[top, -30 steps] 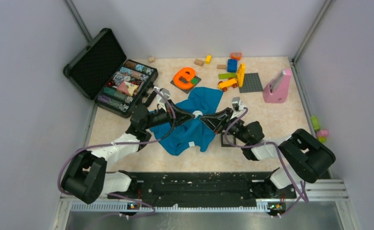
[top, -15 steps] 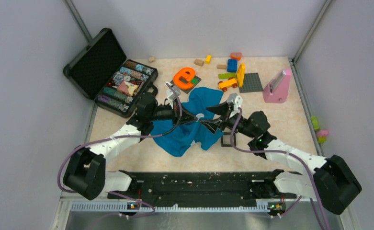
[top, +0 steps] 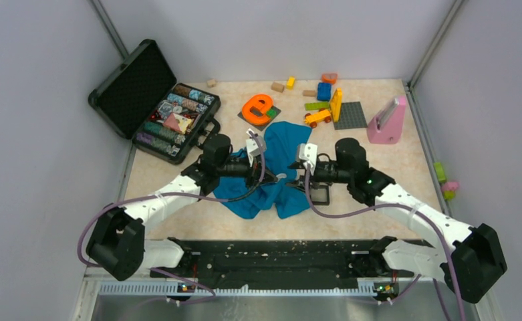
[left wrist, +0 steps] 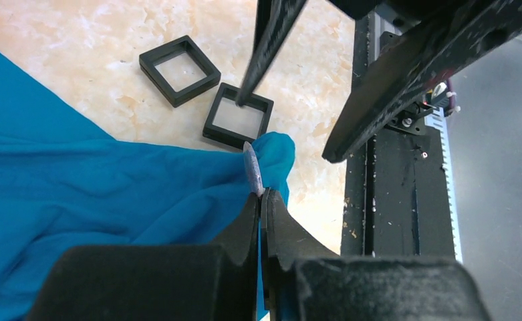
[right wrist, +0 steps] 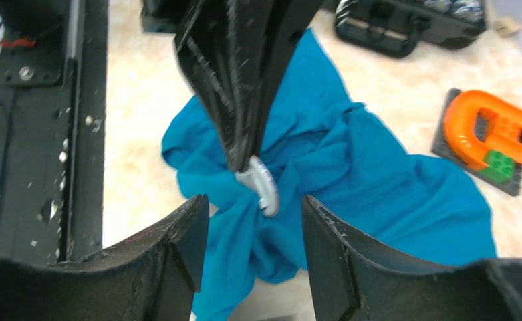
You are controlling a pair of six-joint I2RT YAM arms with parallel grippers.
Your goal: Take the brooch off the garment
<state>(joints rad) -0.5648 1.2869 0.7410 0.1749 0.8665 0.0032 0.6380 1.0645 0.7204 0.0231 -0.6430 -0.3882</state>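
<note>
The blue garment (top: pixel 281 140) lies bunched mid-table. It also shows in the left wrist view (left wrist: pixel 77 187) and the right wrist view (right wrist: pixel 385 167). The brooch (right wrist: pixel 261 184), a small pale grey disc, is held in the air above the garment, seen edge-on in the left wrist view (left wrist: pixel 252 167). My left gripper (left wrist: pixel 259 197) is shut on the brooch; it also shows from above (top: pixel 273 177). My right gripper (right wrist: pixel 253 200) is open and empty, its jaws either side of the brooch and just short of it; from above it sits right of the brooch.
Two black square frames (left wrist: pixel 179 70) (left wrist: pixel 238 115) lie on the table beside the garment's edge. An open black case (top: pixel 158 114) sits back left. An orange toy (top: pixel 258 105), coloured blocks (top: pixel 321 100) and a pink stand (top: pixel 386 120) are at the back. The black rail (top: pixel 278 257) runs along the near edge.
Both grippers have moved slightly toward the near edge. The right gripper has swung round to face left at the brooch. The garment has bunched up more under the left gripper.
</note>
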